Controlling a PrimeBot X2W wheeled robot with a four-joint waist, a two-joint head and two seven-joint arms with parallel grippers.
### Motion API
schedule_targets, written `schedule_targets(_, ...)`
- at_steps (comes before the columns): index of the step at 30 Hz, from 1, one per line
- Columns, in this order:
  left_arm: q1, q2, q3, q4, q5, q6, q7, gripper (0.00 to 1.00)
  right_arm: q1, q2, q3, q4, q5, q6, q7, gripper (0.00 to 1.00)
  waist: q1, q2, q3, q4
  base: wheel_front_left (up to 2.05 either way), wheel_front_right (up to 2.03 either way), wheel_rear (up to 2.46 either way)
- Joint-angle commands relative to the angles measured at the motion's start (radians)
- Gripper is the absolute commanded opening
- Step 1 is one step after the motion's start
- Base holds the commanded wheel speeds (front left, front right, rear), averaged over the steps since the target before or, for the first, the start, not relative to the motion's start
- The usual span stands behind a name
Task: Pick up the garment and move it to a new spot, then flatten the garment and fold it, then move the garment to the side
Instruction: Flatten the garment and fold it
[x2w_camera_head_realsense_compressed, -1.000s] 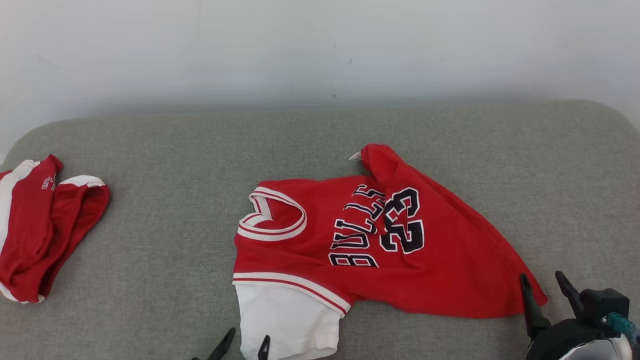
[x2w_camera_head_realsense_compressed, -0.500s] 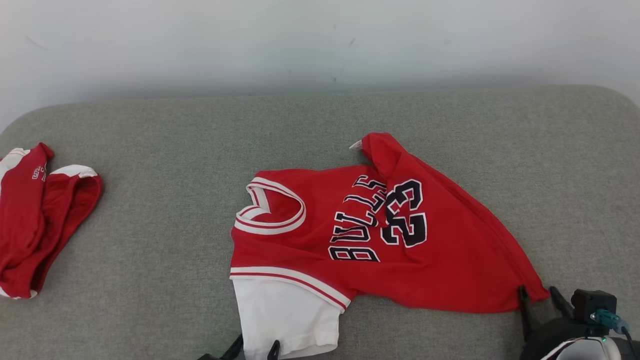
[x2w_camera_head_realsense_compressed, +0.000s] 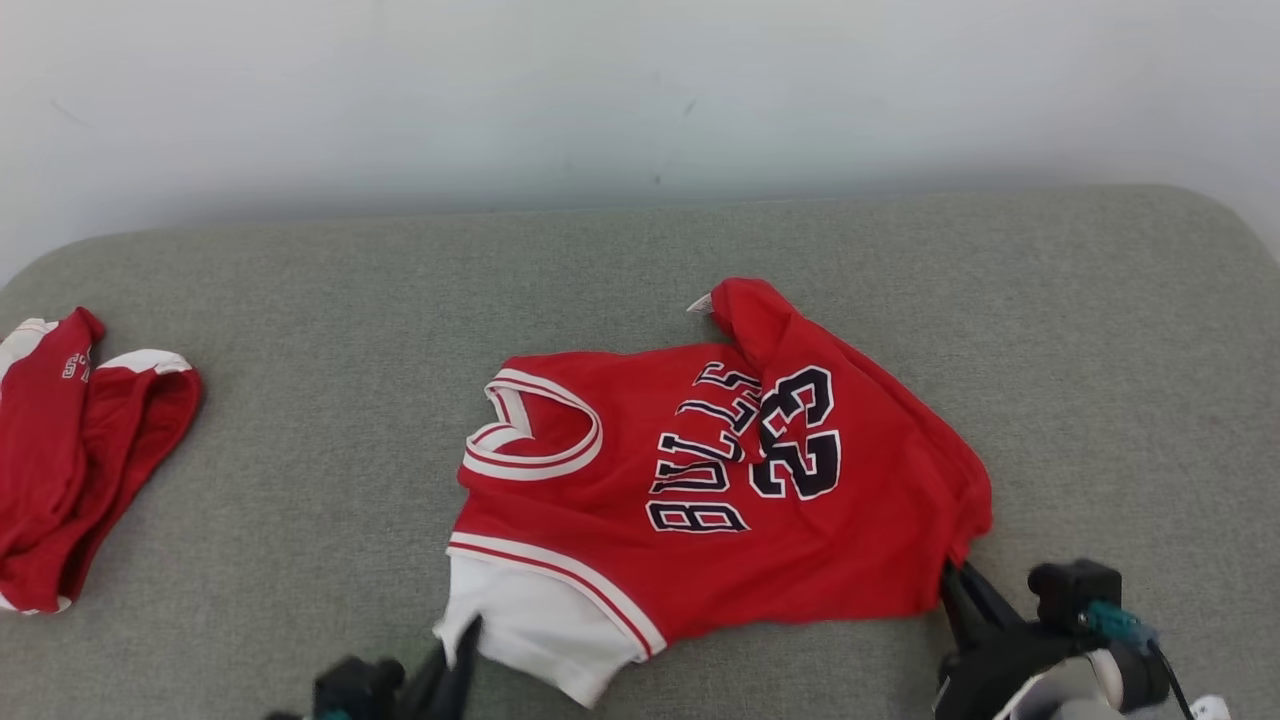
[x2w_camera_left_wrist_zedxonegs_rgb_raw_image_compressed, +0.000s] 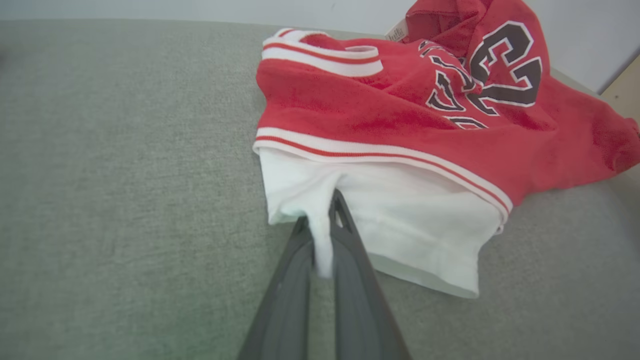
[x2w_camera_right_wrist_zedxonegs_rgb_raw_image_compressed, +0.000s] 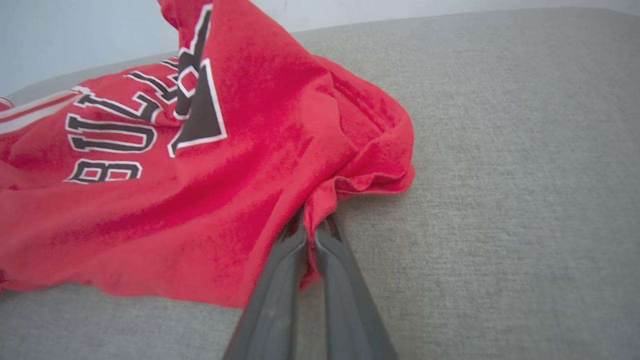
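Nearest us, we are pinching the garment (x2w_camera_head_realsense_compressed: 720, 480) at two points. Our left gripper (x2w_camera_left_wrist_zedxonegs_rgb_raw_image_compressed: 320, 220) is gripping a tuck of the white sleeve (x2w_camera_left_wrist_zedxonegs_rgb_raw_image_compressed: 400, 225), with the cloth squeezing up between the two dark fingers. Our right gripper (x2w_camera_right_wrist_zedxonegs_rgb_raw_image_compressed: 310, 225) is clamping the red hem corner (x2w_camera_right_wrist_zedxonegs_rgb_raw_image_compressed: 370, 175), where the fabric is bunching into a small ridge just above the jaws.

The garment, a red jersey with black lettering and a number, is lying on the grey cushion (x2w_camera_head_realsense_compressed: 300, 300), near its front edge and a little right of centre. Its neck opening is pointing to our left. We are judging it light, soft and limp. It is likely to sag between the two holds and drag on the rough weave, so a lift is looking safer than a pull. The holds are sitting at opposite ends of the near edge, which is suiting a carry. For flattening, the far edge is asking for attention: a flap (x2w_camera_head_realsense_compressed: 760, 320) there is folding over the number, with a small label (x2w_camera_head_realsense_compressed: 697, 303) poking out.

Farther off, a second red garment (x2w_camera_head_realsense_compressed: 80, 450) is lying crumpled at the cushion's left end, well apart. The pale wall (x2w_camera_head_realsense_compressed: 600, 90) is rising behind.
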Motion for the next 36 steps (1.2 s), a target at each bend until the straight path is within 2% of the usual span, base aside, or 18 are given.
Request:
schedule_targets(1,-0.05,0.021,0.012,-0.021,0.001,0.002,-0.004,0.0,-0.026,-0.01,0.02,-0.043,0.036,0.0,-0.005,0.0,-0.0001,-0.0001,0.0,-0.009,0.0,0.0,0.0)
schedule_targets(7,-0.251,0.12,-0.059,-0.05,-0.014,0.002,0.012,0.0,-0.154,-0.043,0.074,-0.143,0.104,0.0,0.011,0.0,-0.0001,-0.0001,0.031,-0.022,0.0,0.0,0.0)
schedule_targets(13,-0.56,0.202,-0.107,-0.085,-0.08,0.002,0.081,0.0,-0.379,-0.073,0.051,-0.162,0.166,0.0,0.055,0.0,-0.0001,-0.0001,0.134,-0.025,0.0,0.0,0.0)
schedule_targets(16,-0.672,0.214,-0.117,-0.093,-0.104,0.002,0.1,0.0,-0.471,-0.086,0.028,-0.16,0.189,0.0,0.078,0.0,-0.0001,-0.0001,0.184,-0.022,0.0,0.0,0.0)
schedule_targets(24,-1.153,0.253,-0.154,-0.018,-0.201,0.002,0.198,0.0,-0.916,-0.105,-0.053,-0.111,0.213,0.0,0.195,0.0,-0.0001,-0.0001,0.405,-0.031,0.0,0.0,0.0)
schedule_targets(29,-1.45,0.26,-0.164,0.064,-0.221,0.002,0.235,0.0,-1.199,-0.085,-0.088,-0.046,0.175,0.0,0.245,0.0,-0.0001,-0.0001,0.51,-0.045,0.0,0.0,0.0)
schedule_targets(36,-1.77,0.241,-0.206,0.19,-0.206,0.002,0.241,0.0,-1.516,-0.087,-0.086,0.096,0.07,0.0,0.245,0.0,-0.0001,-0.0001,0.568,-0.044,0.0,0.0,0.0)
